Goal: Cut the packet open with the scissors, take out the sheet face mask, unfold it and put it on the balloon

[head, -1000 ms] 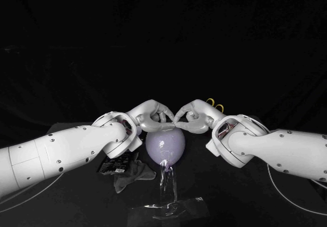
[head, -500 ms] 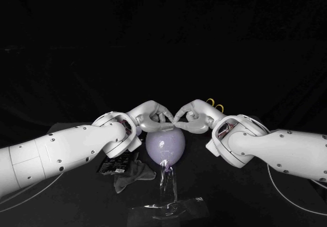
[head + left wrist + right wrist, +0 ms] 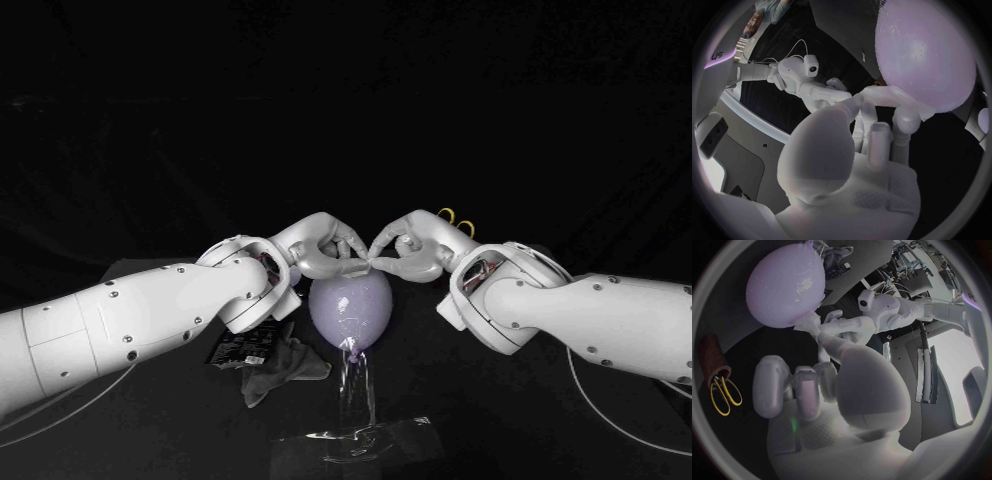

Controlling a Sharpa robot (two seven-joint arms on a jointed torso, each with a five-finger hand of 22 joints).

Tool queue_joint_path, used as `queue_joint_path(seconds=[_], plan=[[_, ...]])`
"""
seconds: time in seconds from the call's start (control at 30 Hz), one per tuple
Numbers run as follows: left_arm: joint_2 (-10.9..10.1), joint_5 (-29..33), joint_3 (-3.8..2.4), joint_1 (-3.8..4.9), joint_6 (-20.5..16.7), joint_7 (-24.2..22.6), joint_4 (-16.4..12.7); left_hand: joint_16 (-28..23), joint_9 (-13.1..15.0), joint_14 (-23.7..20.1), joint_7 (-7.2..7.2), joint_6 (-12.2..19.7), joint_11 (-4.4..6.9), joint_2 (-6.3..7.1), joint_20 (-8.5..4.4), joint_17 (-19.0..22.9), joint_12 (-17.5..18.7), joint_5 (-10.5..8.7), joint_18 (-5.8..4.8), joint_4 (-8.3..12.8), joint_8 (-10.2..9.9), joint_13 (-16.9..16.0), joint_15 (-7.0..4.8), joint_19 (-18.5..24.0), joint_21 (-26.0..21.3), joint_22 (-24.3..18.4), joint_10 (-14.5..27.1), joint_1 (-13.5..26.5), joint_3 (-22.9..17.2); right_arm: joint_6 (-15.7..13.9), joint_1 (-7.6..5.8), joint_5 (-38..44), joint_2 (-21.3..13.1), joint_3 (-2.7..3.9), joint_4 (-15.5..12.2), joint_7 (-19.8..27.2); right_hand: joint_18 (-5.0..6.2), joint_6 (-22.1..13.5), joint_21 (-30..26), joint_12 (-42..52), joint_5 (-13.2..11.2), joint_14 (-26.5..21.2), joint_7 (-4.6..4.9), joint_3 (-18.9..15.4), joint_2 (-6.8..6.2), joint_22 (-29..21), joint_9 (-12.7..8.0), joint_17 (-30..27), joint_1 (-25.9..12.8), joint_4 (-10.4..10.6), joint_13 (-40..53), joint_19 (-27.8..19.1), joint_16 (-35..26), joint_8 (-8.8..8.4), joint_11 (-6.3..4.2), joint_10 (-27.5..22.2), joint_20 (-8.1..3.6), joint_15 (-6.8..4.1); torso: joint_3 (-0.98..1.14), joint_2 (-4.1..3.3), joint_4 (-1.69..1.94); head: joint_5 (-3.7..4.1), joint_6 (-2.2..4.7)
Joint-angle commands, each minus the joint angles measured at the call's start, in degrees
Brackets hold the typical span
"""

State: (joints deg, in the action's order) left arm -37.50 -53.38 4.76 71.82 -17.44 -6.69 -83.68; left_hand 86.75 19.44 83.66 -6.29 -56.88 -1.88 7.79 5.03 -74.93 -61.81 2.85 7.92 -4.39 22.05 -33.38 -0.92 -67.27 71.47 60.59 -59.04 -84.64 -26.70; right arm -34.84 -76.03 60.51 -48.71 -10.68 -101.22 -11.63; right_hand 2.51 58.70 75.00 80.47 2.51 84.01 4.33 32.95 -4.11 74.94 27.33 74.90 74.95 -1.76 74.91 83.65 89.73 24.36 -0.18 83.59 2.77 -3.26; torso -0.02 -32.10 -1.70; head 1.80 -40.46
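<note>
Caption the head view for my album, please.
Left hand and right hand pinch the sheet mask atop the balloon.

pale lilac balloon (image 3: 351,305), yellow-handled scissors (image 3: 724,390), blk table (image 3: 548,420).

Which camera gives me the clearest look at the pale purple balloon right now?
The right wrist view: the pale purple balloon shows almost whole there. The left wrist view has it close but cut by the circle's rim. In the head view the left hand and right hand cover its top.
</note>
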Motion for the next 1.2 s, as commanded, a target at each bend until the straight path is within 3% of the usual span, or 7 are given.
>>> queue_joint_path(seconds=[0.03,0.57,1.2], plan=[[0.1,1.1,-0.08,0.02,0.1,-0.2,0.0,0.3,0.5,0.3,0.07,-0.9,-0.05,-0.77,-0.06,-0.4,-0.4,-0.06,-1.09,0.1,0.7,-0.6,-0.31,-0.3,0.5,0.3,-0.6,0.1,-0.5,0.0,0.02,0.9,0.0,0.02,0.0,0.5,0.47,0.2,0.1,0.3,0.3,6.0,0.00,0.4,-0.03,11.1,0.1,15.1,0.6,0.0,8.5,0.4,0.3,0.10,0.12,1.7,-0.14,-0.33,0.01,-0.01,-0.02,0.00,0.00],[0.0,2.5,-0.09,0.03,-1.5,0.2,0.2,0.5,1.6,0.6,0.26,-1.7,0.35,-1.13,-0.61,-1.0,-1.7,-0.05,-1.30,1.3,2.9,-3.6,-0.75,-0.9,1.5,1.5,-2.1,0.4,-2.4,0.0,0.04,1.0,-0.3,0.02,0.2,0.4,0.47,0.2,0.1,0.3,0.3,6.0,0.00,0.4,-0.03,11.1,0.1,15.1,0.6,0.0,8.5,0.4,0.3,0.10,0.12,1.7,-0.14,-0.33,-0.02,-0.01,0.00,0.03,-0.05],[-0.7,6.9,-0.10,0.03,-0.6,-0.7,-0.2,0.5,2.4,0.6,0.37,-1.3,0.48,-0.53,-0.75,-1.0,-1.6,-0.07,-1.34,1.8,4.2,-3.6,-0.85,-0.8,1.9,1.8,-1.9,1.7,-3.7,0.1,0.38,1.1,0.0,0.02,1.5,0.1,0.46,0.2,0.1,0.4,0.3,6.0,0.02,0.6,-0.09,11.1,0.2,15.1,0.6,-0.1,8.6,0.4,0.3,0.25,0.15,1.7,-0.12,-0.30,-0.02,0.01,-0.01,0.22,-0.25]])
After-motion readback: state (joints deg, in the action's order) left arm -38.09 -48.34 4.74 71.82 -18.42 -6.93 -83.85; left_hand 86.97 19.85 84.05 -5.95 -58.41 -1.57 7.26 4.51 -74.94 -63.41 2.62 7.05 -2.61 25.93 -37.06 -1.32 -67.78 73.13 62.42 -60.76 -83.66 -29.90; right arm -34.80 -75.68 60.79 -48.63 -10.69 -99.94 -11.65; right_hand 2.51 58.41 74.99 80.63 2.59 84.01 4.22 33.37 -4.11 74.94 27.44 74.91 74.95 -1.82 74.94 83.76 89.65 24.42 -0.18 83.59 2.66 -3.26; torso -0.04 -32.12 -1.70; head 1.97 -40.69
